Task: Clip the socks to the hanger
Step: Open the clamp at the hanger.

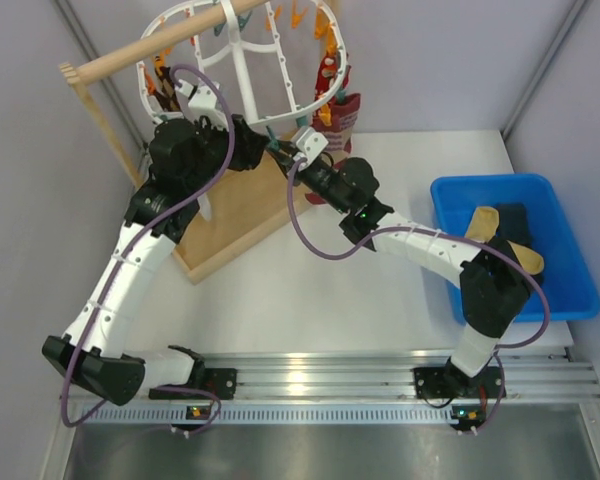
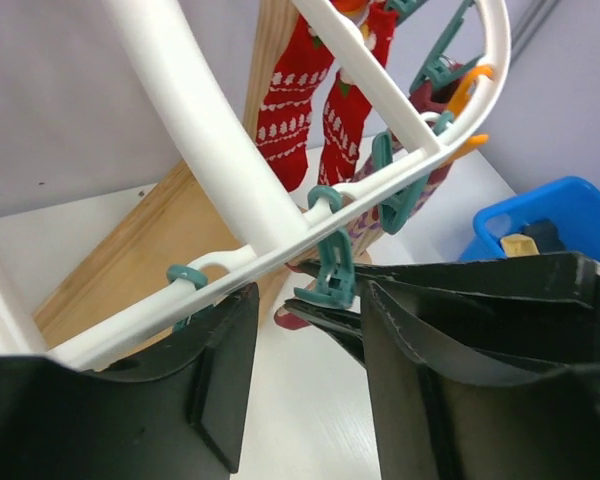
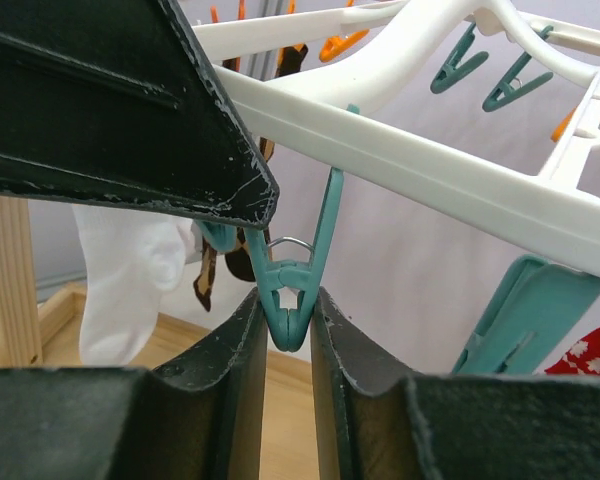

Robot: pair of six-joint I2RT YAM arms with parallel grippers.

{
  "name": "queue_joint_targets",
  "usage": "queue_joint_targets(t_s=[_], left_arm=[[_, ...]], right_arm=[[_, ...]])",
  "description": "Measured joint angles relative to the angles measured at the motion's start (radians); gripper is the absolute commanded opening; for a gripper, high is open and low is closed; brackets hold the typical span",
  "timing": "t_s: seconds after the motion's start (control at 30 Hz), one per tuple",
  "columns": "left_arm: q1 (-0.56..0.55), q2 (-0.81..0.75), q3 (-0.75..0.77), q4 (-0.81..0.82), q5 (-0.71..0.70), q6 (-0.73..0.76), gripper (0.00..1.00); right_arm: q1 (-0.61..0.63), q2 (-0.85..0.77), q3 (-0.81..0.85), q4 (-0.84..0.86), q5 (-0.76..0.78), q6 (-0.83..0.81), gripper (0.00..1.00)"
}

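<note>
While right hand pinches upright teal plastic clip under white oval plastic hanger, left hand wide, just beside clip.

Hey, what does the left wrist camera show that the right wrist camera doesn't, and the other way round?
Only the left wrist view shows the blue bin and the white tabletop. Only the right wrist view shows a white sock hanging from the hanger. Both show the hanger, its orange clips, a red patterned sock, the wooden stand, and the teal clip that the right gripper is shut on.
</note>
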Motion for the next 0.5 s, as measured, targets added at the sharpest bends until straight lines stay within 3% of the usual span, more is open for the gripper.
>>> queue_joint_targets(t_s=[0.17, 0.23, 0.4, 0.5], left_arm=[[-0.002, 0.017, 0.009, -0.017, -0.046, -0.009, 0.38], [-0.002, 0.019, 0.010, -0.018, -0.047, -0.018, 0.26], [-0.004, 0.021, 0.021, -0.019, -0.030, -0.033, 0.04], [-0.002, 0.022, 0.021, -0.020, -0.028, -0.027, 0.00]], right_arm=[[0.000, -0.010, -0.003, -0.015, 0.000, 0.012, 0.00], [0.001, -0.010, -0.003, -0.020, -0.001, 0.016, 0.02], [0.001, -0.010, -0.008, -0.019, -0.010, 0.021, 0.30], [-0.002, -0.016, -0.016, -0.024, -0.044, 0.031, 0.35]])
